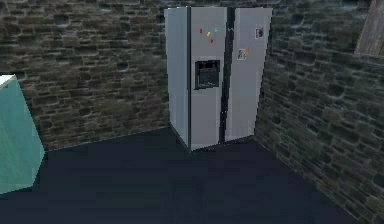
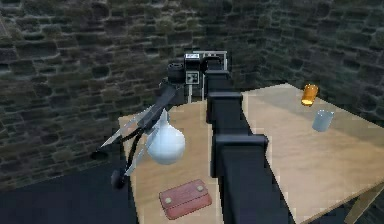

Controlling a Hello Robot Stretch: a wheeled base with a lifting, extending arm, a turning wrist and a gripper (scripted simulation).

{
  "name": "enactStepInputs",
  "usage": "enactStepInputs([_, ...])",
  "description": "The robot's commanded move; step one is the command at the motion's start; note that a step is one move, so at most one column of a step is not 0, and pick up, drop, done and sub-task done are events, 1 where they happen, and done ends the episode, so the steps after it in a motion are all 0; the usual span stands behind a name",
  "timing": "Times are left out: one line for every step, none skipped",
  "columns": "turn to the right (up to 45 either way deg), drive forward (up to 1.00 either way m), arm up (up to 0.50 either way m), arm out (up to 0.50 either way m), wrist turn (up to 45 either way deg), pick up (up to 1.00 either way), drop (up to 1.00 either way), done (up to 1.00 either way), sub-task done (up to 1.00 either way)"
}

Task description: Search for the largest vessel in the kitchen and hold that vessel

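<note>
White bulbous vessel point(image 2: 166, 147) by the thin-fingered claw point(image 2: 112, 165), wooden tabletop point(image 2: 290, 150) behind; cannot tell its hold

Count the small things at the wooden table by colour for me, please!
Pale white: 1, the round vessel
Reddish brown: 1, the flat box
Orange: 1, the small cup
Grey-blue: 1, the other cup
Total: 4
</note>
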Motion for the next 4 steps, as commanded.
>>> enactStepInputs([0.0, 0.0, 0.0, 0.0, 45.0, 0.0, 0.0, 0.0, 0.0])
enactStepInputs([0.0, 0.0, 0.0, 0.0, 45.0, 0.0, 0.0, 0.0, 0.0])
enactStepInputs([0.0, 0.0, 0.0, 0.0, 18.0, 0.0, 0.0, 0.0, 0.0])
enactStepInputs([0.0, 0.0, -0.28, 0.0, 0.0, 0.0, 0.0, 0.0, 0.0])
